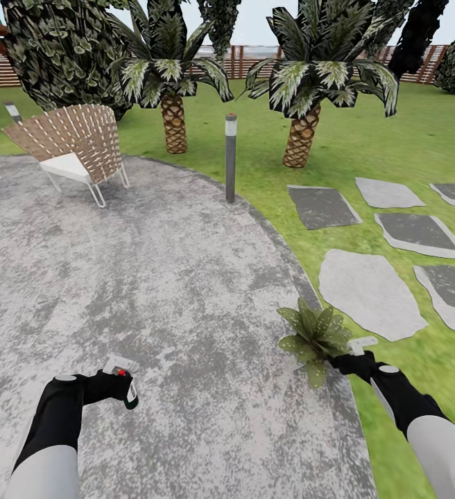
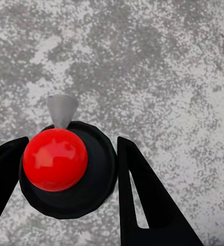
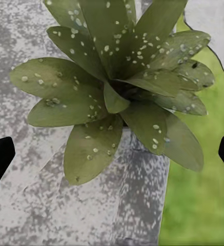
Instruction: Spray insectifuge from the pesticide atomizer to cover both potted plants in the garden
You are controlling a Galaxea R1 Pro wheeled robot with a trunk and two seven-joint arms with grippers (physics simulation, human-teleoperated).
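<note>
My left gripper [image 1: 124, 385] is shut on the pesticide atomizer [image 1: 130, 395], a small dark green bottle with a red knob on top, held low over the grey patio [image 1: 172, 277]. In the left wrist view the black fingers [image 2: 142, 179] flank the atomizer [image 2: 65, 169], and its grey nozzle points away over the paving. One potted plant [image 1: 315, 334], a low rosette of broad green leaves, stands at the patio's right edge. My right gripper [image 1: 340, 360] is right beside it and open. The right wrist view has the plant [image 3: 117, 87] close up, its leaves dotted with pale droplets.
A grey bollard lamp [image 1: 231, 158] stands at the patio's far rim. A woven chair [image 1: 75, 149] sits at the back left. Two palms [image 1: 174, 118] [image 1: 301, 135] grow on the lawn beyond. Stepping stones [image 1: 370, 291] lie to the right, and a wooden fence [image 1: 255, 61] closes the back.
</note>
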